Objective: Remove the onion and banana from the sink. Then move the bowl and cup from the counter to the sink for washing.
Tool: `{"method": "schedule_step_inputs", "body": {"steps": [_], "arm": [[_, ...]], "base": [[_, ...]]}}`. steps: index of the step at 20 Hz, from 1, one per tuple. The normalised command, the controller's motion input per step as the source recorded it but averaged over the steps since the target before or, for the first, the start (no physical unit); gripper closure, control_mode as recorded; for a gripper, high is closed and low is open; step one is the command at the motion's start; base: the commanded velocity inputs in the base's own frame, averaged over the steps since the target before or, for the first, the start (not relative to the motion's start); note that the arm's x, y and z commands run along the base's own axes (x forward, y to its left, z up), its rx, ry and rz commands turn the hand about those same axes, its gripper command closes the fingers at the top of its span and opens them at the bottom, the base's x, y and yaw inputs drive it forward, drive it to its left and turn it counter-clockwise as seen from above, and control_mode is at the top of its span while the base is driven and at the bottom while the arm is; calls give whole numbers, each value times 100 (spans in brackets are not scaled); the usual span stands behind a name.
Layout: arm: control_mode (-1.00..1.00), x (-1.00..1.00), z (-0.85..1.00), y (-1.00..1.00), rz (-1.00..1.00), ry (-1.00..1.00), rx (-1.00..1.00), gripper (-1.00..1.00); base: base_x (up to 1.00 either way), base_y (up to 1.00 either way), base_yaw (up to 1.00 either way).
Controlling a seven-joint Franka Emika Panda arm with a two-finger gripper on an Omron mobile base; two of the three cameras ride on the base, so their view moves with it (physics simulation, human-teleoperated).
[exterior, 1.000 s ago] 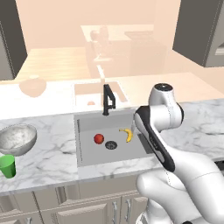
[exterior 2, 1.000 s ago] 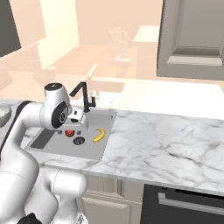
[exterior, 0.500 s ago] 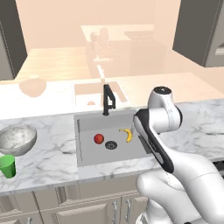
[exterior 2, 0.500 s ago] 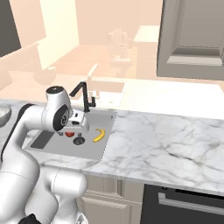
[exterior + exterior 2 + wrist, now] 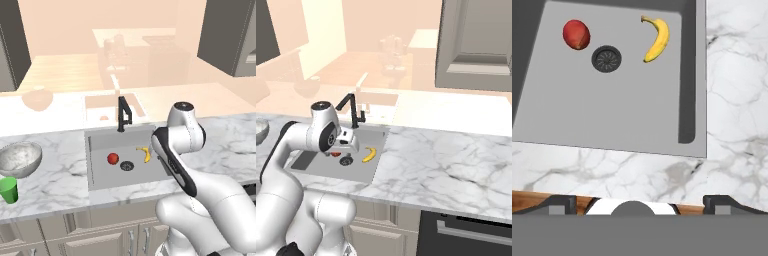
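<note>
1. As I looked out from the left base view, the cup, a small bright green tumbler, stood farthest left on the white marble counter, near its front edge.
2. Just behind the cup and a little to its right sat the bowl, wide, round and speckled grey-white, upright on the same counter.
3. Further right, well apart from the bowl, the sink lay recessed in the marble, a grey rectangular basin with a black faucet rising at its back edge.
4. On the sink floor the onion, a small glossy red ball, rested left of the round dark drain, near it without touching.
5. To the right of the drain lay the banana, yellow and curved with dark tips, flat on the basin floor and apart from the onion.
6. My white arm rose at the right of the sink, its upper link leaning over the basin's right edge.
7. In the hand view my gripper hung over the front lip of the counter, looking down into the sink; its two dark fingertips stood at the far left and far right of the bottom edge, spread fully wide with nothing between them.
8. In that same view the onion, drain and banana ran in a row across the far end of the basin, well away from my fingertips.
</note>
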Motion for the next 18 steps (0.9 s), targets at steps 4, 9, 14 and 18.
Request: {"method": "schedule_step_inputs", "body": {"steps": [4, 9, 14, 18], "arm": [[-100, 14, -9, 0, 0, 0, 0, -100], [-100, 15, -8, 0, 0, 0, 0, -100], [-100, 14, -7, 0, 0, 0, 0, -100], [-100, 15, -7, 0, 0, 0, 0, -100]], "base": [[0, 0, 0], [0, 0, 0], [0, 0, 0], [0, 0, 0]]}}
